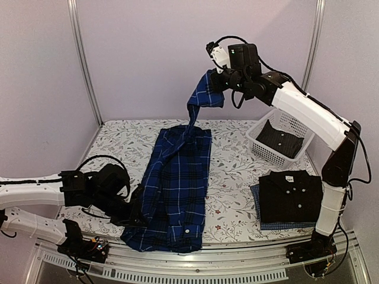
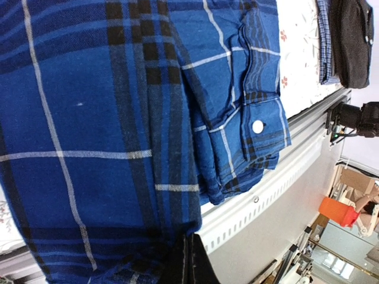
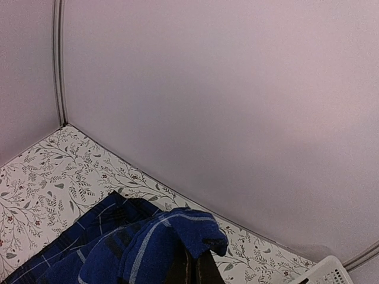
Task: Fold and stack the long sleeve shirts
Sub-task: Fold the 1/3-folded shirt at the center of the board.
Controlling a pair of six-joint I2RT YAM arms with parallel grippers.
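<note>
The floral-patterned table [image 1: 237, 163] fills the lower half of the overhead view. Down its middle, from near the far edge to the near edge, lies the dark blue plaid shirt [image 1: 177, 189]. It is laid out as a long, narrow column, with its far end pulled up off the surface toward the upper middle of the frame. At the lower right sits the black shirt [image 1: 293, 192], folded with its collar showing. It rests on the fine blue check shirt [image 1: 269, 225], of which only an edge peeks out. Above that stack, the white lattice basket [image 1: 260, 145] holds another dark garment [image 1: 283, 141]; I cannot tell what kind.

My right gripper [image 1: 214, 81] is pinched closed on the raised end of the plaid, and the cloth bunches over my fingers in the wrist view. My left gripper [image 1: 131, 214], at the lower left, is closed on the shirt's near-left edge. Its fingers meet on the fabric at the bottom of that wrist view. A cuff [image 2: 260, 127] with a white button [image 2: 257, 126] lies doubled at the right middle.

I judge this cloth light and limp. It will sag between my two holds and slide over itself, so seams, hems and cuffs give the surest pinch. It needs tension from both ends to lie flat.
</note>
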